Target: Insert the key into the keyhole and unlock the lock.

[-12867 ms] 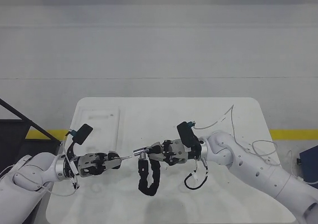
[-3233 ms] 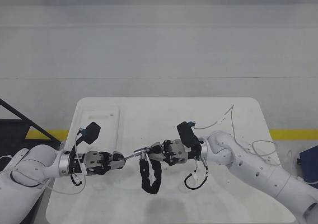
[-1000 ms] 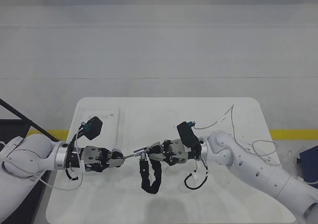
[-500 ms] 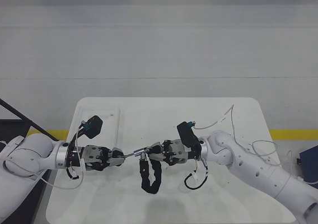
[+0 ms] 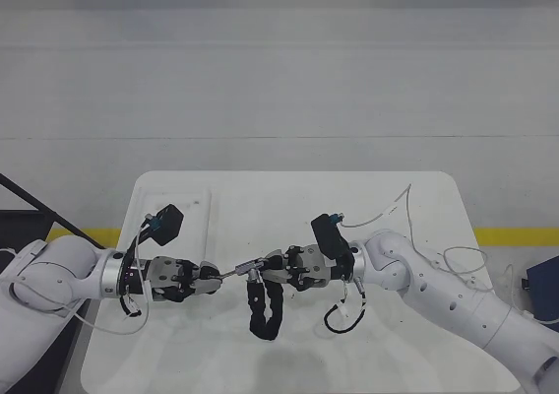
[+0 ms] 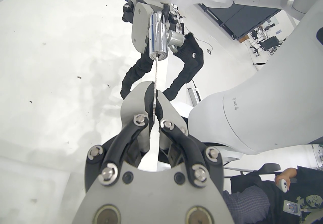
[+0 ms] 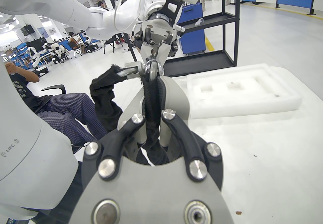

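- Presently the key (image 6: 155,74) is held by its head in the left gripper (image 6: 154,92), whose fingers are clamped tight on it. The blade sticks straight out toward the lock.
- The blade tip meets the keyhole (image 6: 158,54) in the end face of the chrome barrel (image 6: 157,35). Most of the blade is exposed; I cannot tell how deep the tip sits.
- Key, judged: light and stiff lengthwise, but thin enough to bend or skew if pushed off-axis. The smooth metal may creep between the pads once it is twisted. The head is the right place to hold it.
- Chain lock (image 5: 263,313), judged: the barrel is hard, slick and fairly heavy. The black fabric sleeve (image 6: 188,58) is soft and floppy, so only the barrel end gives firm purchase.
- The sleeve hangs in a loop below the barrel, toward the table (image 5: 407,197). I cannot tell whether it rests on it.
- The right gripper (image 7: 154,79) is clenched on the chain lock where the sleeve meets the metal, just behind the barrel. It holds the lock above mid-table, a little toward the left edge, with the keyhole facing the key.
- Risk, judged: the barrel could swivel in that grip when the key is turned.
- In the way: the hanging loop is the nearest thing. It lies below the line of insertion, not across it.
- A white foam tray (image 7: 242,91) with recesses lies at the far left corner, well apart.
- A black shelf rack (image 7: 227,20) stands off the table's left edge.
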Action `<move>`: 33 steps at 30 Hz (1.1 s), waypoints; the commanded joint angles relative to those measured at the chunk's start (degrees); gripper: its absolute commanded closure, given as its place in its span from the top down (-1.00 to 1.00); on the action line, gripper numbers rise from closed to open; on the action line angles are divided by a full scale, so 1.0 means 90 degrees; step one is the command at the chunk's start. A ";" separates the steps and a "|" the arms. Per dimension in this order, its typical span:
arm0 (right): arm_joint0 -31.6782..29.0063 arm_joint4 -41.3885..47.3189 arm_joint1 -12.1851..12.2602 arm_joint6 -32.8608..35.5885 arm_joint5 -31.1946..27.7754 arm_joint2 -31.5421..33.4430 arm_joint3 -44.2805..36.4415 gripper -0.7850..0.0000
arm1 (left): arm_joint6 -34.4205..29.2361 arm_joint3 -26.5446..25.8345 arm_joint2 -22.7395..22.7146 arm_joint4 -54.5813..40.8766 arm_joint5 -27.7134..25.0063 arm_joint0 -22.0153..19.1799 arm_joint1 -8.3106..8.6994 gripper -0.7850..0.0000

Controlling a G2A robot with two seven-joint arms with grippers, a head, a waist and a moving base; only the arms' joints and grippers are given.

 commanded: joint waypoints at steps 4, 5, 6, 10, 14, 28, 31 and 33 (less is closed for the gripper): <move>0.0000 0.0000 0.0000 0.0000 0.0000 0.0000 0.0000 -1.00 | 0.0029 -0.0014 -0.0016 -0.0015 -0.0029 0.0038 0.0002 -1.00; 0.0000 0.0000 0.0000 0.0000 0.0000 0.0000 0.0000 -1.00 | 0.0031 -0.0023 -0.0024 -0.0014 -0.0031 0.0048 0.0004 -1.00; 0.0000 0.0000 0.0000 0.0000 0.0000 0.0000 0.0000 -1.00 | 0.0037 -0.0037 -0.0036 -0.0010 -0.0037 0.0059 0.0006 -1.00; 0.0000 0.0000 0.0000 0.0000 0.0000 0.0000 0.0000 -1.00 | 0.0066 -0.0085 -0.0088 0.0014 -0.0066 0.0122 0.0019 -1.00; 0.0000 0.0000 0.0000 0.0000 0.0000 0.0000 0.0000 -1.00 | 0.0097 -0.0116 -0.0146 0.0045 -0.0096 0.0191 0.0031 -1.00; 0.0000 0.0000 0.0000 0.0000 0.0000 0.0000 0.0000 -1.00 | 0.0230 -0.0236 -0.0243 0.0214 -0.0083 0.0295 0.0020 -1.00; 0.0000 0.0000 0.0000 0.0000 0.0000 0.0000 0.0000 -1.00 | 0.0235 -0.0260 -0.0234 0.0260 -0.0058 0.0294 0.0010 -1.00; 0.0000 0.0000 0.0000 0.0000 0.0000 0.0000 0.0000 -1.00 | 0.0257 -0.0259 -0.0233 0.0297 -0.0041 0.0294 0.0004 -1.00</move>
